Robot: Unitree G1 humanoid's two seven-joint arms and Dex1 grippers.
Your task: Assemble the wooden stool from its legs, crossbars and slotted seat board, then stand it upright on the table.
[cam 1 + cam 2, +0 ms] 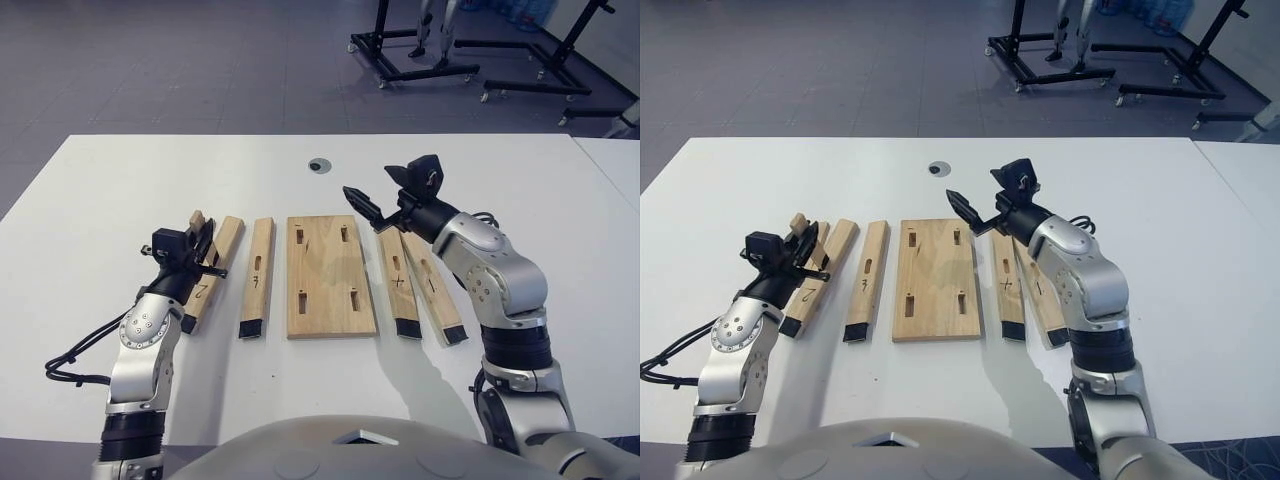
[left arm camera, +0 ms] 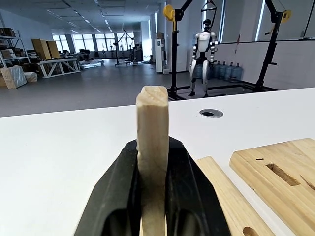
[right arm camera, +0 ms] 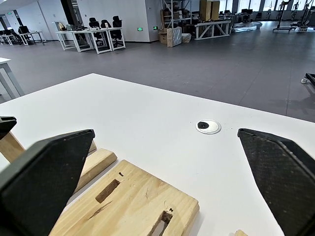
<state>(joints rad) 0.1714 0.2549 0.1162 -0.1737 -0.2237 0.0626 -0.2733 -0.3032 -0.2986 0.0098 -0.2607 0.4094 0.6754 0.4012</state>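
1. White table (image 1: 100,200), with a round cable grommet (image 1: 319,164) near the far edge.
2. Beyond it, grey floor and black wheeled frames (image 1: 420,60); desks with office chairs (image 3: 93,37) farther back in the hall.
3. Slotted seat board (image 1: 330,275): lies flat at mid-table, long side running away from the robot.
4. Left of the board, two wooden legs (image 1: 258,280) flat and side by side, black caps at the near ends; the outer one marked by hand.
5. Right of the board, two more legs (image 1: 397,285), touching each other, black caps also nearest the robot.
6. Left gripper (image 1: 198,252): sits low over the table at the outer left leg, forearm pointing away from the robot, fingers (image 2: 118,191) clamped on a narrow wooden bar (image 2: 153,113) that juts out past their tips.
7. Right gripper (image 1: 390,190): hovers above the board's far right corner and the far ends of the right-hand legs, elbow bent, fingers (image 3: 280,172) spread wide apart, gripping nothing.
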